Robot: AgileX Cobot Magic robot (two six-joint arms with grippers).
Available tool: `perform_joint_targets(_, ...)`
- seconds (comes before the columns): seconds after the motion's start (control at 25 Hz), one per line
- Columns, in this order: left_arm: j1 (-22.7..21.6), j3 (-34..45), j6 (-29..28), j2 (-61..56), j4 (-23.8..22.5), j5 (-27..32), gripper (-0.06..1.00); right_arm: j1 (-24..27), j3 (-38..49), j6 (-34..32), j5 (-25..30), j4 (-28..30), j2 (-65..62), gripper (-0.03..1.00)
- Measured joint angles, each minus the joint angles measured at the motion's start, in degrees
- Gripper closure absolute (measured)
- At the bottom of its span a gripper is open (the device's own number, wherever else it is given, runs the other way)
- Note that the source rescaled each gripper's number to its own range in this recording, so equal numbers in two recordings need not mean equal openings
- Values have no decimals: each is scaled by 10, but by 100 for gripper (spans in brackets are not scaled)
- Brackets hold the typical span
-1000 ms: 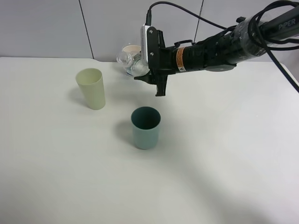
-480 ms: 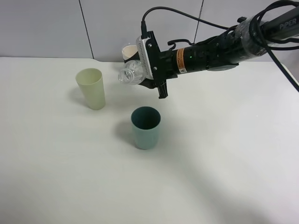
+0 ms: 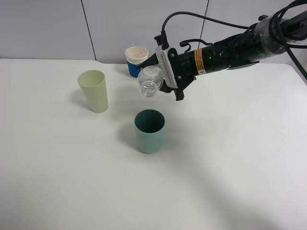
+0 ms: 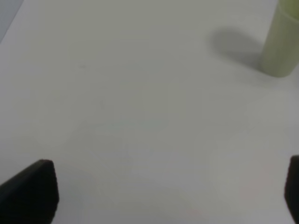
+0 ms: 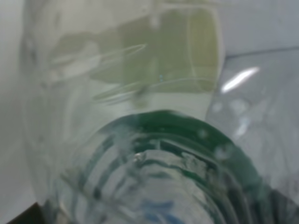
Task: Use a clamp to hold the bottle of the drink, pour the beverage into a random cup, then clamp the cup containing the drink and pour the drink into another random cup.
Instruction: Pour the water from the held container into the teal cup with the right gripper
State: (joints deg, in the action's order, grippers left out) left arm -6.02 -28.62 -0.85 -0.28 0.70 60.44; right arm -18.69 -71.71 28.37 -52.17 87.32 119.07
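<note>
Bottle: a clear plastic bottle (image 3: 150, 80) is held off the desk, tilted, its lower rounded end hanging above and just behind the teal cup's far rim. I cannot tell whether that end is the mouth or the base.
Bottle contents: the plastic looks clear throughout. Whether any drink is inside cannot be told.
Right jaws: closed on the bottle's body, one on each side. In the right wrist view the bottle (image 5: 117, 116) fills almost the whole picture.
Right arm: the black right arm (image 3: 230, 48) reaches in from the right, behind the teal cup, with a cable looping over it.
Teal cup: the teal cup (image 3: 149, 130) stands upright on the desk with its mouth open upward. Its inside is dark, so its contents cannot be told.
Pale green cup: the pale green cup (image 3: 94, 90) stands upright, to the left of the teal cup and farther back, well apart from it.
Paper cup: a blue-and-white paper cup (image 3: 135, 61) stands upright well behind the teal cup, near the desk's back edge.
Left jaws: spread wide, seen only as dark tips at the lower corners of the left wrist view, with bare desk between them and the pale green cup beyond.
Desk: the white desk (image 3: 230, 167) carries all three cups.
Wall: a grey panelled wall (image 3: 48, 28) rises behind the desk.
</note>
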Motion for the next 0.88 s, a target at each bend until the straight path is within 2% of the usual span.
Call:
perform_joint_targets(0.4, 0, 0, 0, 0, 0, 0, -2, 4, 0, 25, -4, 0, -1, 91)
perform_joint_targets(0.56, 0, 0, 0, 0, 0, 0, -2, 2, 0, 51, 11, -20, -1, 91)
perform_joint_targets(0.88, 0, 0, 0, 0, 0, 0, -2, -25, 0, 79, 49, -25, -1, 91)
